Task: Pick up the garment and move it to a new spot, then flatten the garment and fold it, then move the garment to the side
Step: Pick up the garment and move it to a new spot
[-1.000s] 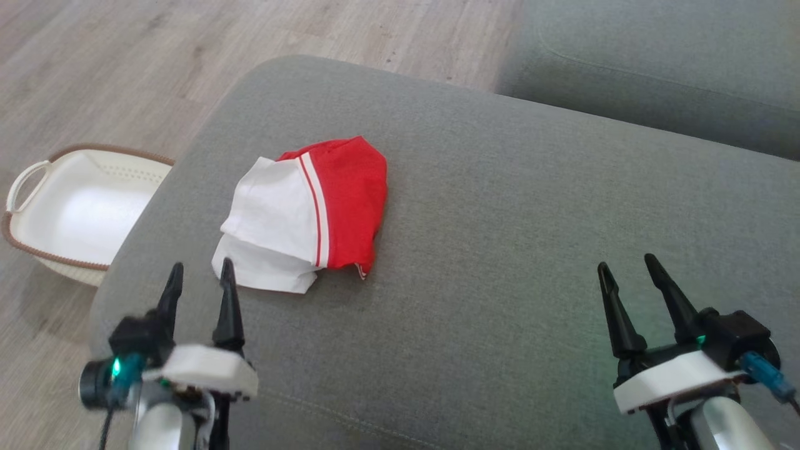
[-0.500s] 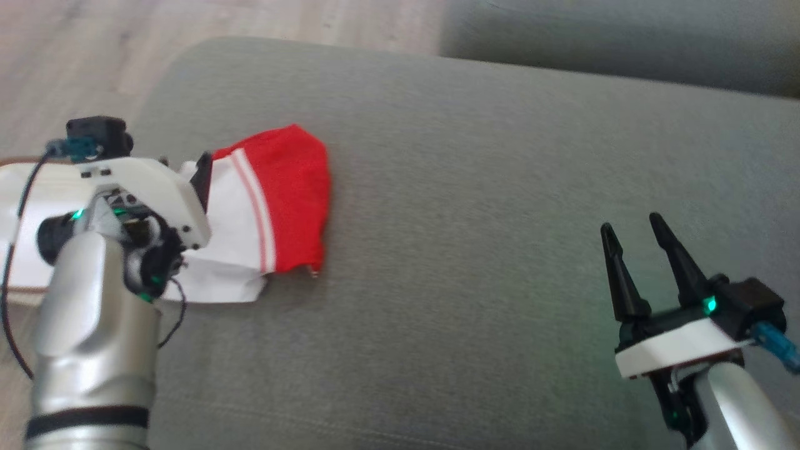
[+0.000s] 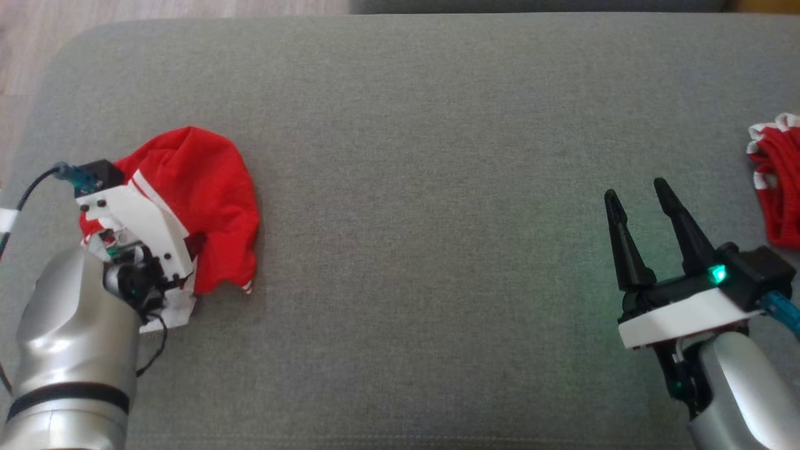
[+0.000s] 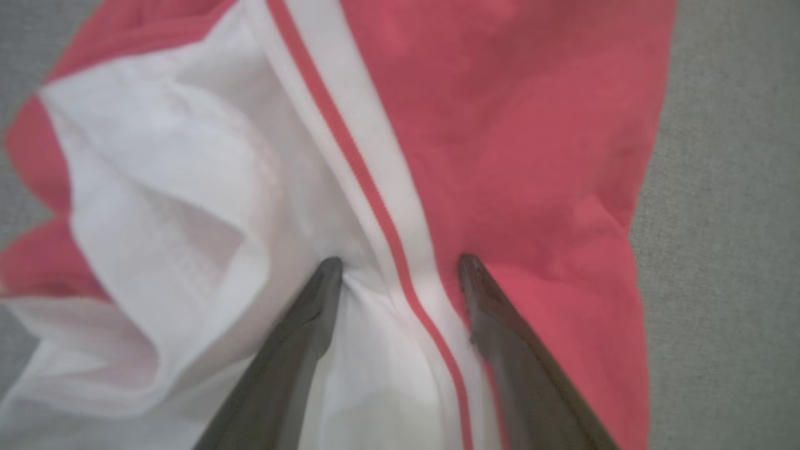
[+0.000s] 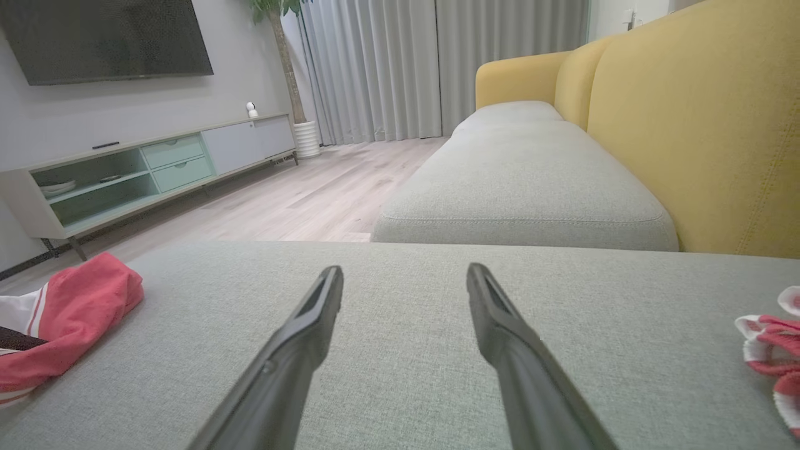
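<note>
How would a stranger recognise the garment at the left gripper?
On the grey sofa cushion, look to its left end, under the open left gripper. The garment there is half red, half white, with a thin red stripe; the red piece at the right edge has just white trim.

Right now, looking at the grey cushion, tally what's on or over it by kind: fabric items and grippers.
Red-and-white fabric items: 2, the garment at the left gripper, and a second piece at the right edge of the cushion
Grippers: 2, the left gripper and the right gripper, both open
Total: 4
</note>
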